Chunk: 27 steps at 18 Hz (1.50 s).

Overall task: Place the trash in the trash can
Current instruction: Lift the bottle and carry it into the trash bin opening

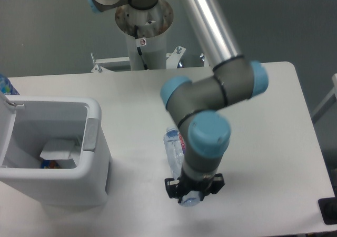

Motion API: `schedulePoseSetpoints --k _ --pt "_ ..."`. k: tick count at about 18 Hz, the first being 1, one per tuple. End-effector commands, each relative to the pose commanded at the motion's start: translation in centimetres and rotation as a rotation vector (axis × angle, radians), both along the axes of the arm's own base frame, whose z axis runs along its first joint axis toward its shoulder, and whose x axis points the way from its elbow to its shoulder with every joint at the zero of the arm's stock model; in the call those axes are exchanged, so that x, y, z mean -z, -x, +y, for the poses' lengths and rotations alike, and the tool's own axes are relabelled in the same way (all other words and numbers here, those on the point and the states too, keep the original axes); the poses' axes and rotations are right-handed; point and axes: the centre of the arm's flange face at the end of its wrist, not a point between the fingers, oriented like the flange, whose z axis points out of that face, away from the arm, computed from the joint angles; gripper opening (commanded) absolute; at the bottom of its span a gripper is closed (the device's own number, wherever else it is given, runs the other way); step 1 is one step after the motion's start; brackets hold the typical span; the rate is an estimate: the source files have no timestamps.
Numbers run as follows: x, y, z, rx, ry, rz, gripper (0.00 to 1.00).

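Observation:
The clear water bottle (172,151) with a pink-and-blue label hangs slanted beside and under my wrist, right of the trash can. Its lower end pokes out below my gripper (190,197). The gripper's black fingers look shut on the bottle, though the wrist hides most of the grasp. At the left stands the white boxy trash can (96,158) with a grey tab at its rim. A white crumpled piece (59,149), apparently the wrapper, lies inside it, with a small colourful scrap (51,164) next to it.
A blue packet (4,84) peeks in at the far left edge behind the can. The arm's base column (143,37) stands at the table's back. A dark object (329,210) sits off the table's front right corner.

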Motion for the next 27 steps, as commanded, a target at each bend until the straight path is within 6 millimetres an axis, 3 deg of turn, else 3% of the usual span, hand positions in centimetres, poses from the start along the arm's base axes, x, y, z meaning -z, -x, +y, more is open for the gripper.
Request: schedulePoseSetpoints --k 3,7,14,20,24,27 --pt "-6.7 -0.1 -1.3 0.029 -0.181 -0.003 0.29" --pt "-11.6 -1.7 -2.4 0.079 -0.315 -0.023 0.29" --pt "-15.1 -4.4 -2.0 0.163 -0.459 -0.054 0.29" --pt "-20.5 -9.5 -2.5 0.262 -0.570 -0.052 0.29" --pt "-21.1 -13.7 -0.6 0.344 -0.592 -0.082 0.29" --pt "-20.1 -15.6 1.1 0.382 -0.582 -0.104 0.29"
